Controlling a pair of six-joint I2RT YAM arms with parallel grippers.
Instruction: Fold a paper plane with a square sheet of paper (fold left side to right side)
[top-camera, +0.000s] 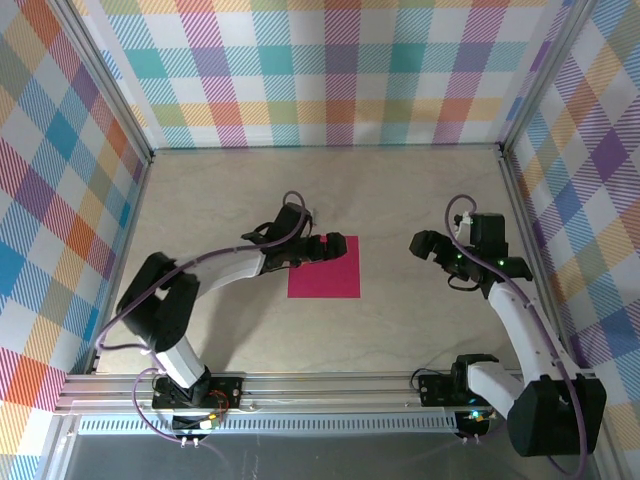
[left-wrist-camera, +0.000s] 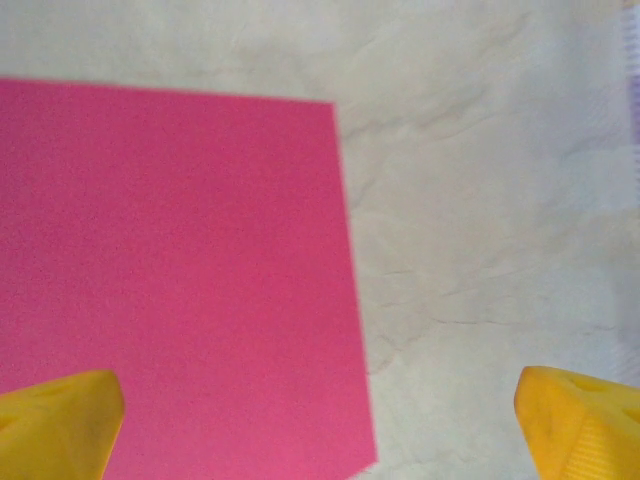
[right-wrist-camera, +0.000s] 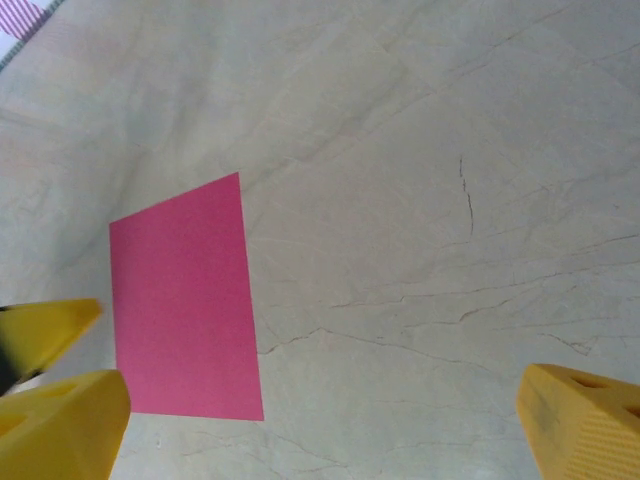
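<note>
The square sheet of paper (top-camera: 324, 267) in the middle of the top view is bright pink all over, with no marks. The table (top-camera: 420, 190) under it is pale grey-beige marble-look stone with thin wavy lines. The walls (top-camera: 340, 70) have a check pattern of pink, teal, yellow, orange and purple on white. Both arms (top-camera: 225, 268) are white and black, with light purple cables (top-camera: 292, 198). The rail (top-camera: 330, 405) at the bottom is silver. The left gripper (left-wrist-camera: 320, 430) has yellow fingers (left-wrist-camera: 60, 425), and the right gripper (right-wrist-camera: 320, 420) has yellow fingers (right-wrist-camera: 580, 420) too.
</note>
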